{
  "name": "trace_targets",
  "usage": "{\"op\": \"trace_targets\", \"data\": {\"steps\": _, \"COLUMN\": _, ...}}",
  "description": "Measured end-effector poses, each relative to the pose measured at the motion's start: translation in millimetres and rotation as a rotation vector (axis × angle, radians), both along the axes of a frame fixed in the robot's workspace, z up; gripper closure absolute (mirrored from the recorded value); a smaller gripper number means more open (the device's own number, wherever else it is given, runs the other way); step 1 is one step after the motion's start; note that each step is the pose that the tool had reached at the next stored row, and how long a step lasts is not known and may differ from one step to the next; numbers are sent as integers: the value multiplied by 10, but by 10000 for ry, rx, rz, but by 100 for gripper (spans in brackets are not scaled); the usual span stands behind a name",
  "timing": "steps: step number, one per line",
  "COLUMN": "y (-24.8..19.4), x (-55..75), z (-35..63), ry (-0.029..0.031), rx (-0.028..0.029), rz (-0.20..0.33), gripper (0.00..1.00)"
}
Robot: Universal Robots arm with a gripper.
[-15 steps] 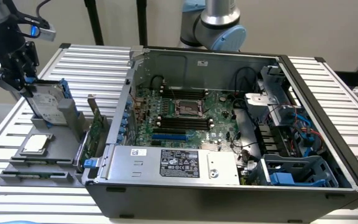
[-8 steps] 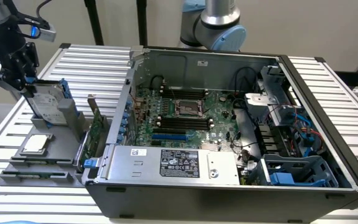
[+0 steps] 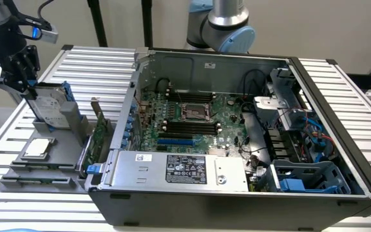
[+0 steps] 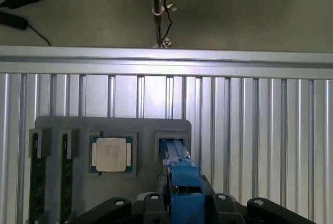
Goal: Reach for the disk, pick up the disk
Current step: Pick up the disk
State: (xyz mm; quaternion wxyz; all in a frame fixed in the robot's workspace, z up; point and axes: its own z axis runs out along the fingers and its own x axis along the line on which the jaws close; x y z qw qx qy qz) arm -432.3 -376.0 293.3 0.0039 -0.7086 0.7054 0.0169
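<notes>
My claw (image 3: 25, 89) straddles the top of the disk (image 3: 49, 108), upright in the grey fixture's (image 3: 18, 176) corner slot near the table's (image 3: 95, 67) edge; it already pinches the drive, and I judge this stiff, weighty, shock-shy drive safest held squarely by its blue rails.

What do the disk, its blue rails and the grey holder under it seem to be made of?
Disk: looks like a metal casing, dull silver-grey, with a white paper-like label.
Blue rails: likely moulded plastic, judging by the even matte blue colour.
Grey holder: probably plastic, possibly printed. It is flat matte grey with no shine, unlike the ribbed, aluminium-looking table.
</notes>
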Motion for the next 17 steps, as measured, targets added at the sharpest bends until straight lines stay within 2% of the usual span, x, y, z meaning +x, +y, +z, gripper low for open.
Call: {"op": "trace_targets", "data": {"steps": 17, "y": -26, "x": 0, "z": -11, "ry": -3, "rx": 1, "rz": -257, "gripper": 67}}
